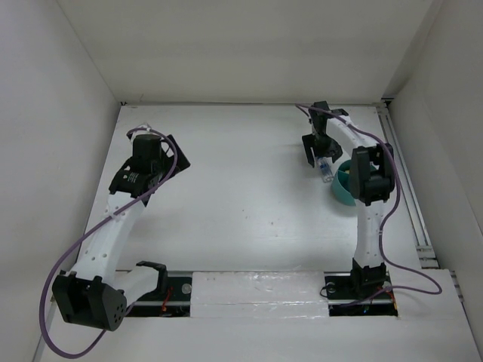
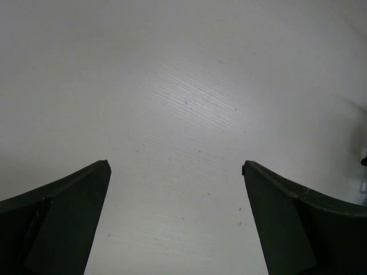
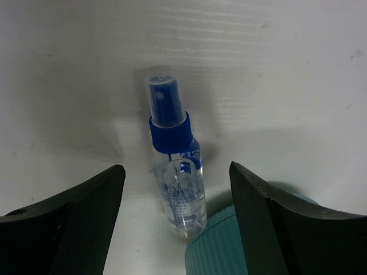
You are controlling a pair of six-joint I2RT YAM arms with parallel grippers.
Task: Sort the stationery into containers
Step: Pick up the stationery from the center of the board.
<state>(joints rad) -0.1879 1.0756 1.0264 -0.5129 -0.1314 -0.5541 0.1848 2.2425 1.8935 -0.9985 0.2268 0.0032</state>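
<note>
From above, the left gripper [image 1: 172,154] hangs over the white table [image 1: 241,211] on the left side, well apart from the other things. The right gripper [image 1: 320,157] is far over on the right, just beside the clear bottle [image 1: 325,170] with the blue cap. The teal cup [image 1: 341,193] sits next to the bottle, half hidden by the right arm [image 1: 368,219].

In the left wrist view, the left gripper's two fingers [image 2: 69,212] stand wide apart over the table and hold nothing.

In the right wrist view, the right gripper's fingers [image 3: 74,217] are apart, one on each side of the clear bottle [image 3: 175,172], and do not touch it. The bottle lies flat, its bottom end right by the teal cup [image 3: 218,249].

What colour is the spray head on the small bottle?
Blue, on the clear bottle; the right wrist view shows it best.
</note>
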